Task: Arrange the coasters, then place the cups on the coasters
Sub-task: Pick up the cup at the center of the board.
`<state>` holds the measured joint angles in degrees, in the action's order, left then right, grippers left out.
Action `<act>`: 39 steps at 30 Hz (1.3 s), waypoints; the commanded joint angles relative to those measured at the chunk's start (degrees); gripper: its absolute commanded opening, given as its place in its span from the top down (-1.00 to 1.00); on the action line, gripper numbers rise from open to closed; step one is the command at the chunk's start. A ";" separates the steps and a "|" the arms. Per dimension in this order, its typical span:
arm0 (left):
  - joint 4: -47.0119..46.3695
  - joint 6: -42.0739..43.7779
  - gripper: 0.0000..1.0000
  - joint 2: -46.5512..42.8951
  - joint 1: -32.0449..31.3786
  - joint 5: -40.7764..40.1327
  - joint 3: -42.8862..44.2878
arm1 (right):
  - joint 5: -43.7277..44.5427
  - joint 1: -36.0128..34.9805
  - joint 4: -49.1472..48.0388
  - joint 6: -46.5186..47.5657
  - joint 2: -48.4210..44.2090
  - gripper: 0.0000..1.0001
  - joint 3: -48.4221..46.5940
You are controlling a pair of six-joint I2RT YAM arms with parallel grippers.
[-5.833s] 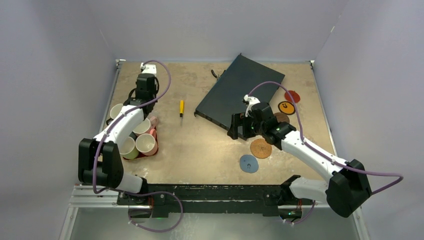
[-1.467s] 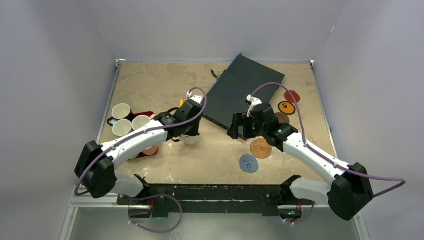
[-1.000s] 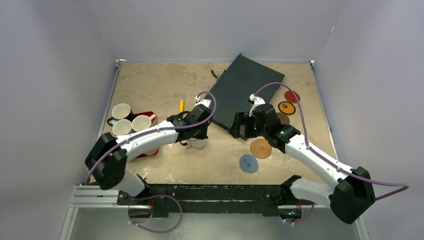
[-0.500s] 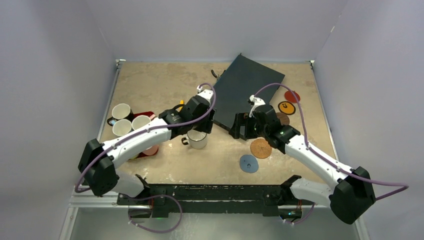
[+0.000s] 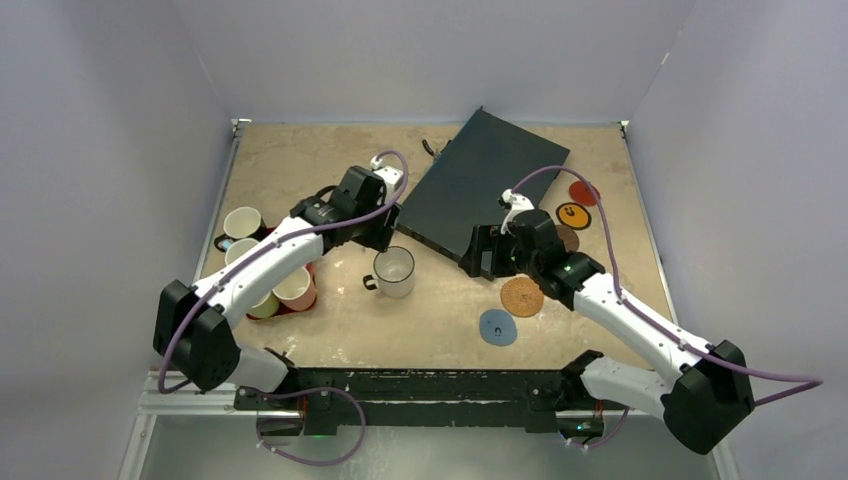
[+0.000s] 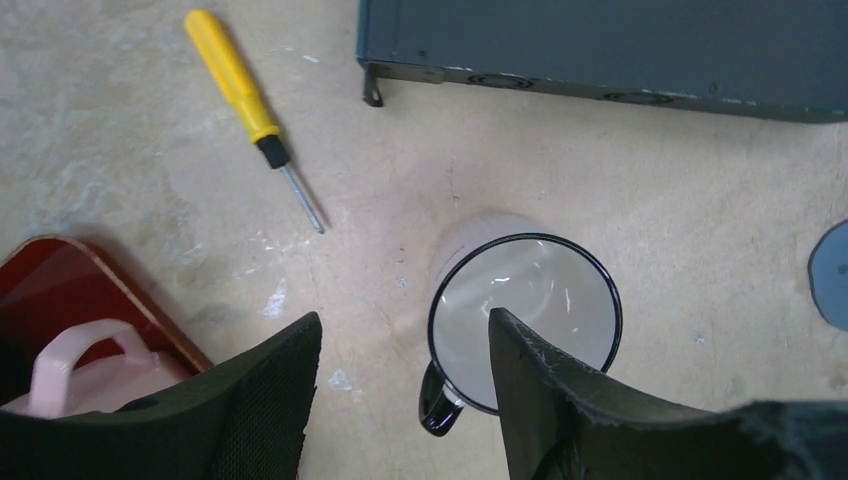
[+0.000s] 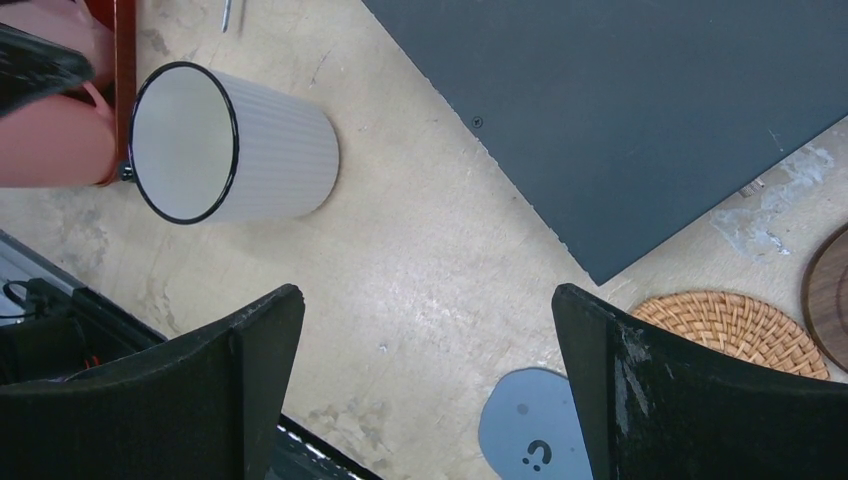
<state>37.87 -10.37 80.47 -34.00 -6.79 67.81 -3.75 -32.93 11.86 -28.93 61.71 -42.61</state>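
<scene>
A pale ribbed cup [image 5: 394, 271] with a dark rim and handle stands upright on the bare table; it also shows as the cup [image 6: 525, 320] and the cup [image 7: 230, 145]. My left gripper [image 5: 383, 237] hangs open just behind and above it, holding nothing; in its wrist view the left gripper [image 6: 402, 330] has one finger overlapping the cup's rim. My right gripper [image 5: 478, 258] is open and empty above the table, the right gripper [image 7: 428, 300]. Near it lie a tan cork coaster [image 5: 521, 296], a blue-grey coaster [image 5: 497, 327], a dark brown coaster [image 5: 565, 237], an orange coaster [image 5: 572, 215] and a red coaster [image 5: 584, 192].
A dark flat panel [image 5: 480, 180] lies tilted at the back centre. A yellow screwdriver [image 6: 245, 85] lies left of it. At the left, a dark red tray [image 5: 303, 263] holds a pink cup [image 5: 295, 288] and a green cup [image 5: 262, 305]; another cup [image 5: 243, 222] stands behind.
My left gripper carried the pale cup from the left to the table's middle, opened, let it go and drew back up and to the left. The right arm has barely moved.
</scene>
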 commanded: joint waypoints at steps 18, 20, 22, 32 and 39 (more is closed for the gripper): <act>-10.39 10.12 0.47 9.88 -0.37 12.18 -4.95 | 1.46 0.32 1.06 -0.10 -2.74 -0.96 0.85; -10.52 10.11 0.61 9.97 -0.37 12.98 -5.67 | 1.55 0.30 0.98 -0.14 -2.74 -0.96 0.87; -10.53 10.11 0.92 9.78 -0.36 13.13 -6.19 | 1.54 0.32 0.97 -0.14 -2.50 -0.95 0.97; -10.92 -6.54 1.00 -1.73 -0.37 -0.40 -9.85 | 1.74 0.32 0.92 -0.04 -2.48 -0.95 1.05; -10.76 -31.64 1.00 -7.41 -0.75 -4.91 -15.59 | 3.56 -0.05 -0.48 -1.29 -2.07 -0.95 0.01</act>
<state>30.81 -24.47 77.54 -34.50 -9.04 54.65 -2.00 -32.93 12.95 -28.97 59.64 -41.65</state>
